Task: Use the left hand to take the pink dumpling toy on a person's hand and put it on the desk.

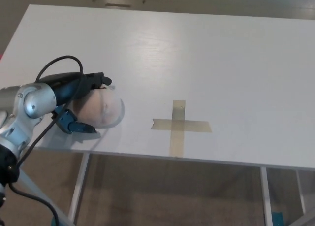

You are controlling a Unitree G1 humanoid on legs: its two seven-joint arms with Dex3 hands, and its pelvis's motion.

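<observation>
One hand in view: the robot's black left hand (81, 100) stands open around the round pale-pink dumpling toy (101, 110), low over the white counter (221, 58) near its front-left edge. Placing step; the fingers are spread; next, draw the hand clear. Right hand unseen.

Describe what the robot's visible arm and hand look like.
Only the left arm shows: a silver-grey metal forearm with a rounded joint, blue parts near the wrist and a looping black cable running along it. The left hand has thick black fingers. The right arm is out of view.
</observation>
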